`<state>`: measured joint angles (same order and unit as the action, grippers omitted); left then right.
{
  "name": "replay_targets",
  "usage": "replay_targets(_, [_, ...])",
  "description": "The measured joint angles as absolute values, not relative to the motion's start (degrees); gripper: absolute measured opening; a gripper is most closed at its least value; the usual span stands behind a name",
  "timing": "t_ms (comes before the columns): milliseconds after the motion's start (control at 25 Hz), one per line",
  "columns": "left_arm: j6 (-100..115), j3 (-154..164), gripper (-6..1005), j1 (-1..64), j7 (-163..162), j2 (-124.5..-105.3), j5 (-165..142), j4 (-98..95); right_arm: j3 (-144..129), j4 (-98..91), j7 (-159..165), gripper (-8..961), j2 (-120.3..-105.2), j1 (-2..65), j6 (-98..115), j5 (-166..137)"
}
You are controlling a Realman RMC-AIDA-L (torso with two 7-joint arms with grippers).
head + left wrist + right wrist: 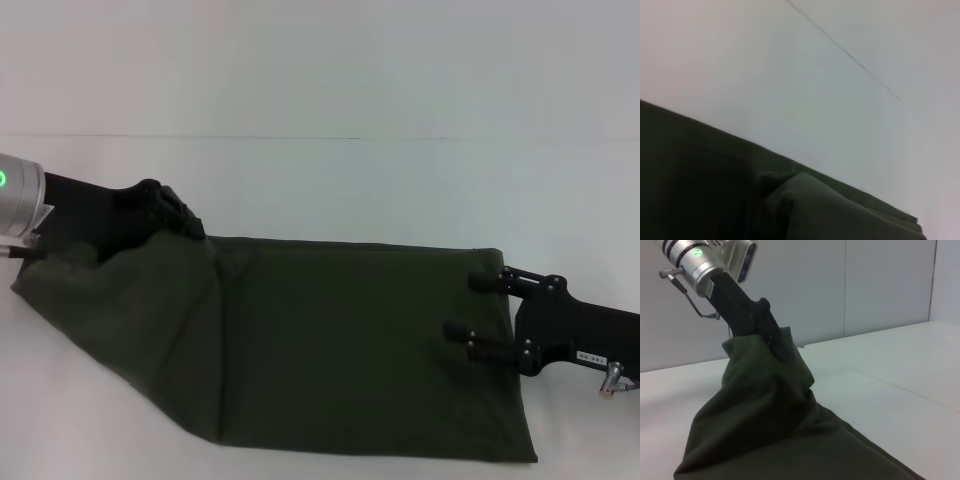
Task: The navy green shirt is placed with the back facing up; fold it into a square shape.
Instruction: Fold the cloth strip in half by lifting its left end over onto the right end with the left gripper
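Note:
The navy green shirt (340, 340) lies plain side up across the white table, folded into a long band. Its left end is lifted and bunched. My left gripper (190, 226) is at the far left and is shut on that raised end. The right wrist view shows it holding the cloth (770, 425) up off the table, with the left gripper (776, 345) at the top of the bunch. My right gripper (472, 307) is open, its two fingers spread over the shirt's right edge. The left wrist view shows a fold of the shirt (700, 190) and much of the white table.
The white table (330, 180) stretches behind and to both sides of the shirt. A thin seam (850, 55) runs across the tabletop. A grey panelled wall (865, 285) stands beyond the table.

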<state>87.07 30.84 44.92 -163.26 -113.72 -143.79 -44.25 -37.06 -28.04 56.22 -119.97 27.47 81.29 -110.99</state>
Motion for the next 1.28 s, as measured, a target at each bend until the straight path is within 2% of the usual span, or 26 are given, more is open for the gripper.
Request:
replay_targets(360, [89.2,31.1,224,46.8,-163.4,-115.71,-143.2,-45.5,-35.8,-28.0,56.3,765,-119.97,27.3,79.8,-111.0])
replay_targets(1080, [84.2,34.7,223,49.3,-161.1,-123.57,-140.5,-45.0,-32.7,-28.0,56.3,764,-119.97,26.2,80.1,-111.0])
replay_targets(1280, [83.5,36.5,224,49.5,-160.6,-124.01,-137.7,-43.7,-32.7,-27.4,55.9,764,-120.02,25.8,80.2,-111.0])
